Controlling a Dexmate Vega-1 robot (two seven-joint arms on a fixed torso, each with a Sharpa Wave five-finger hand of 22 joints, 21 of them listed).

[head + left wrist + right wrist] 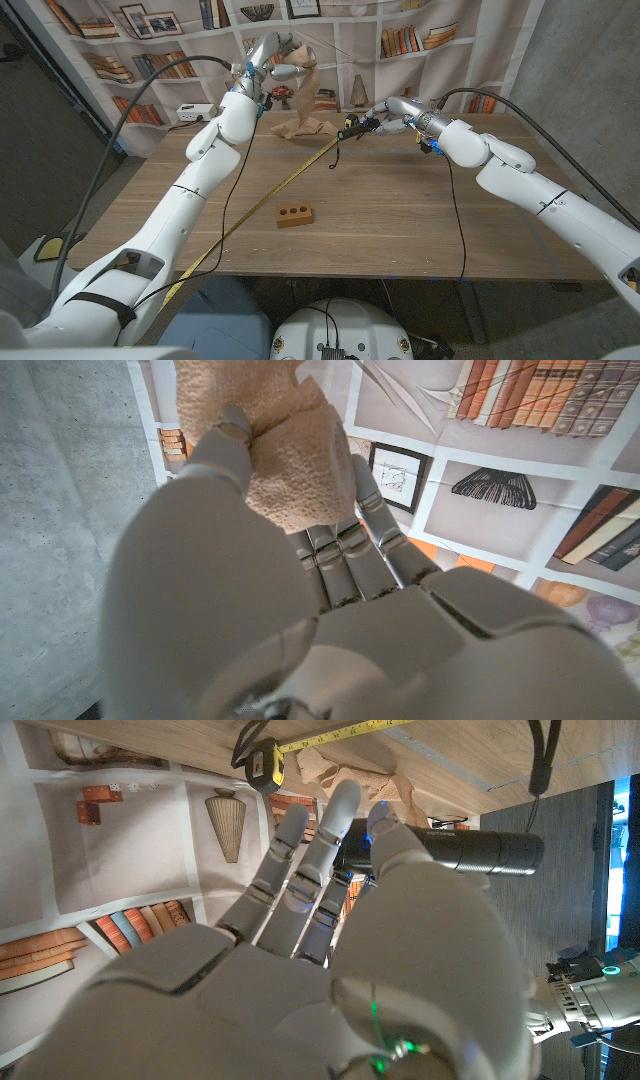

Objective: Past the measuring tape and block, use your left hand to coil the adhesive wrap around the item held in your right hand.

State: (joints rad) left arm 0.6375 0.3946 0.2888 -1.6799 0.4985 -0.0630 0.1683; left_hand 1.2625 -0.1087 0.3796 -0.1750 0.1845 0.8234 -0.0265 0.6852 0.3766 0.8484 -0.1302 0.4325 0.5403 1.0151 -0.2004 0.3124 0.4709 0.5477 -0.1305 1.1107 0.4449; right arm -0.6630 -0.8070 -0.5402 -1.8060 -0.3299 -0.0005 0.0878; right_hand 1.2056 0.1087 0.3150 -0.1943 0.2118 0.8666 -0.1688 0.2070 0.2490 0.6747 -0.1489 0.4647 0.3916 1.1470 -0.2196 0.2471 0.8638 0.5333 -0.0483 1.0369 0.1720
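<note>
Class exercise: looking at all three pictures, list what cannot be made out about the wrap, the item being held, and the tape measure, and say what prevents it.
- Black cylinder, right wrist view: its near end is hidden behind the right hand.
- Beige wrap, left wrist view: cut off by the picture's edge; the left hand covers its underside.
- Tape measure case, head view: too small to read any markings.

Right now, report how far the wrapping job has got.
Done: the left hand grips the tan adhesive wrap and holds it raised beyond the measuring tape and block; the right hand holds a black flashlight. In hand: bringing the two together. Left: no wrap shows on the flashlight's body, so the coiling remains.
</note>
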